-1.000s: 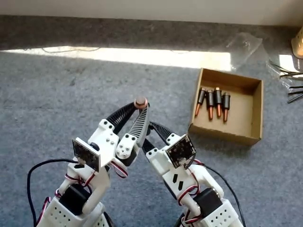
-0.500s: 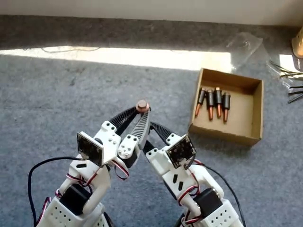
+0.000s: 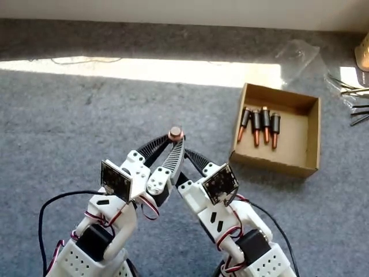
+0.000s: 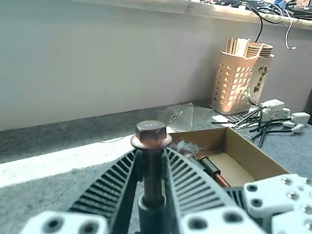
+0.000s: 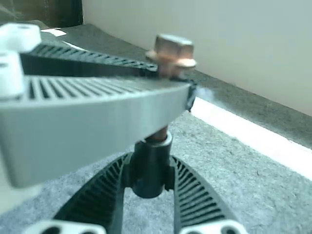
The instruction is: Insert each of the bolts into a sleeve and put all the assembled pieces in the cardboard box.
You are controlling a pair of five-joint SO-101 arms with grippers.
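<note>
Item, grey carpet (image 3: 69,121) crossed by a strip of sunlight. At far left, a black cable (image 3: 41,216) looped beside the left arm, its end cut off by the lower edge. Left gripper (image 3: 173,142), raised over mid-carpet, jaws pinching the shank of a copper-coloured bolt (image 3: 175,134) just under its flanged head; bolt upright, head uppermost. Directly beneath, a black sleeve (image 5: 148,168) around the lower shank, pinched by the jaws of the right gripper (image 5: 148,176); from above, the sleeve was hidden under the left gripper's fingers. How far the bolt sat inside the sleeve could not be made out. To the right, well apart from both grippers, a cardboard box (image 3: 271,163) holding four assembled pieces (image 3: 258,126) side by side near its far wall, black sleeves toward that wall, copper ends pointing nearer. Beyond the box, a clear plastic bag (image 3: 297,55). At the right edge, loose black cables (image 3: 353,86) and a pale basket (image 3: 364,53), both cut off.
</note>
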